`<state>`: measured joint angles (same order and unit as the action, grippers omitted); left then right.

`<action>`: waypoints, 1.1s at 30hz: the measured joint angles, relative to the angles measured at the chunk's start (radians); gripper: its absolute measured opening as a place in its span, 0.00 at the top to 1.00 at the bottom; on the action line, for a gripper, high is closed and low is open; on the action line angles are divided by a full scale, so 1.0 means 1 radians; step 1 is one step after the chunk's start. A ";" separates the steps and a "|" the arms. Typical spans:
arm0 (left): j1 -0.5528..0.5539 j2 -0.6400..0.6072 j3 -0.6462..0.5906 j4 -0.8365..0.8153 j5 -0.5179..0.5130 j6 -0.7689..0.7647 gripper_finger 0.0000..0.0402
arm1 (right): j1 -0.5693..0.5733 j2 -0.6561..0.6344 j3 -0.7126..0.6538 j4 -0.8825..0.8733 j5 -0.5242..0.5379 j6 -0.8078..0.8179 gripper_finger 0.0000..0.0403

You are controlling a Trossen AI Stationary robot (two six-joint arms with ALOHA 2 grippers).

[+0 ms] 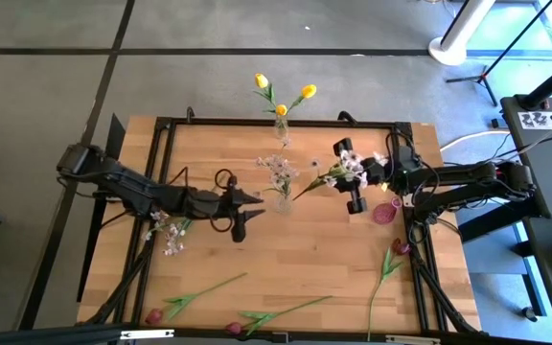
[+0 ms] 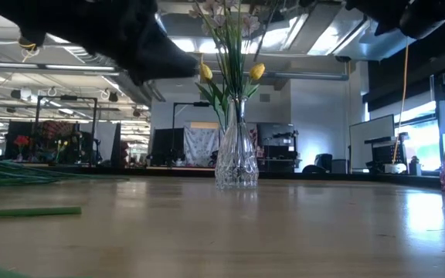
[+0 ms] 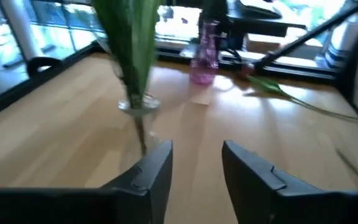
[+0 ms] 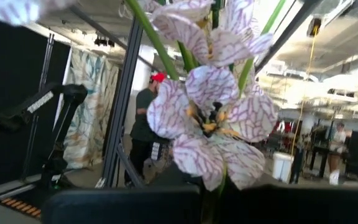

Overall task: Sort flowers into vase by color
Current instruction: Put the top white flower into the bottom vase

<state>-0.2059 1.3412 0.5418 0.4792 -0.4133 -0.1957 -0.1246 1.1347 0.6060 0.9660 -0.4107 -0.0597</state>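
A clear vase [image 1: 283, 198] at mid-table holds a white-pink spray [image 1: 278, 171]; it also shows in the low view [image 2: 236, 158] and the left wrist view [image 3: 138, 104]. My left gripper [image 1: 253, 205] stands open just left of it, its fingers [image 3: 157, 171] empty. My right gripper [image 1: 350, 178], right of the vase, is shut on another white-pink spray [image 4: 211, 118]. Yellow tulips [image 1: 282, 96] stand in a vase [image 1: 281, 127] at the far edge. An empty pink vase [image 1: 384, 213] stands at the right. My right gripper holds the white-pink spray close below its blossoms [image 1: 353, 169], coming from the table's right; the gripper's own body hides the exact spot. The blossoms stand above the fingers. The green stem [image 1: 310, 188] reaches past them toward the clear vase, lifted clear of the table.
Loose flowers lie on the table: a white-pink spray [image 1: 167, 232] under the left arm, dark red tulips along the near edge [image 1: 195, 296] [image 1: 278, 313] and one at the right [image 1: 388, 266]. A black frame [image 1: 257, 122] borders the tabletop.
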 joint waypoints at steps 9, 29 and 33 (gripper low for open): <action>-0.039 0.033 -0.001 -0.126 -0.005 -0.132 0.58 | 0.029 0.008 0.000 -0.087 0.052 -0.036 0.99; -0.024 0.185 -0.002 0.174 -0.046 -0.003 0.49 | 0.032 0.111 0.020 0.021 0.307 -0.027 1.00; -0.008 0.228 -0.002 0.231 -0.056 0.003 0.49 | 0.033 0.110 0.043 -0.033 0.359 -0.020 1.00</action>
<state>-0.2138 1.5692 0.5400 0.7100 -0.4693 -0.1927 -0.0919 1.2446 0.6487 0.9331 -0.0514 -0.0800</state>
